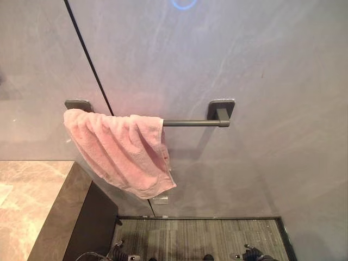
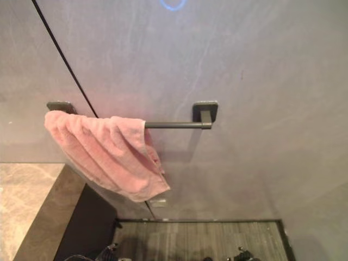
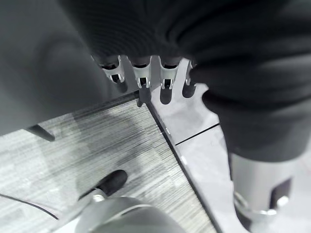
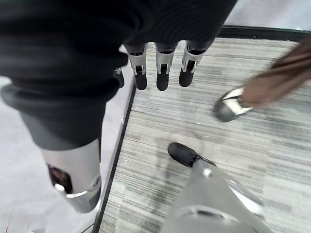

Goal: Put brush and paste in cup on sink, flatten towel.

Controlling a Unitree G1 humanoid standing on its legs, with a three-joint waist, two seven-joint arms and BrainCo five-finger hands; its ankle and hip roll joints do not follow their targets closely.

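I see the pink towel point(image 1: 119, 149) bunched toward one end of the dark metal rail point(image 1: 190, 123), draped in thick folds with its lower corner sagging at a slant; I judge it needs spreading along the bare part of the bar. Both my hands hang low, well below the towel and holding nothing: the left hand point(image 3: 141, 75) has its fingers straight and relaxed over the grey striped floor point(image 3: 97, 145), and the right hand point(image 4: 163, 68) is likewise loose. The stone counter point(image 1: 32, 201), smooth and veined, lies on my left-hand side. The wall point(image 1: 261, 70) is matte grey.
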